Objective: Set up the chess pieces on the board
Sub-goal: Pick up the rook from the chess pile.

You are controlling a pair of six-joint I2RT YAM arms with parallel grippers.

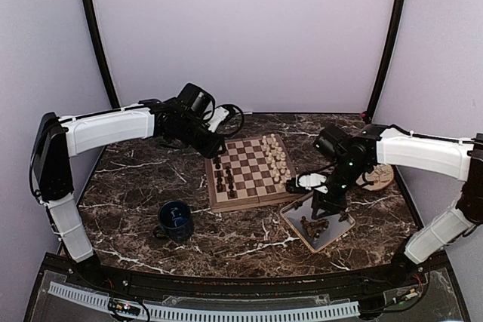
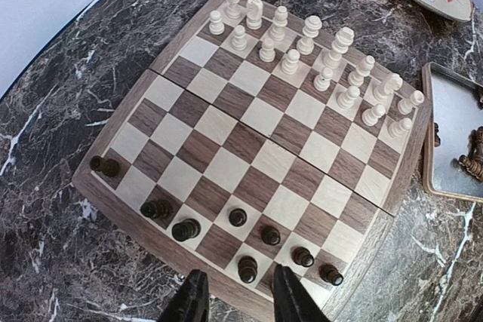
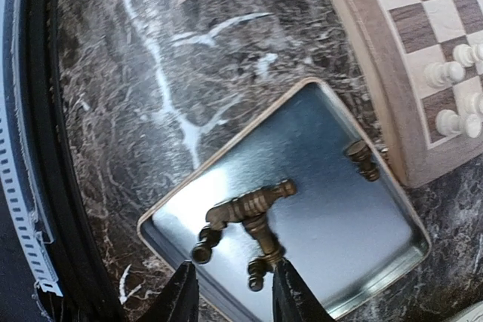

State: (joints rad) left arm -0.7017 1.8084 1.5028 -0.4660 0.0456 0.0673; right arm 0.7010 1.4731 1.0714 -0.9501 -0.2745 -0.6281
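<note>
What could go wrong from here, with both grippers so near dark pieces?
In the grey tray, dark pieces lie touching in a cluster; the open right gripper might grab two or scatter them. The open left gripper hangs near standing dark pieces at the edge of the board and might topple them.

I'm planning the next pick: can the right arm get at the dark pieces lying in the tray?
Probably yes. The right gripper hangs open directly above the dark pieces in the tray, with nothing between them.

Top camera looks down from behind both arms; left wrist view sits close above the board (image 2: 256,148), right wrist above the tray (image 3: 339,209), each catching both
</note>
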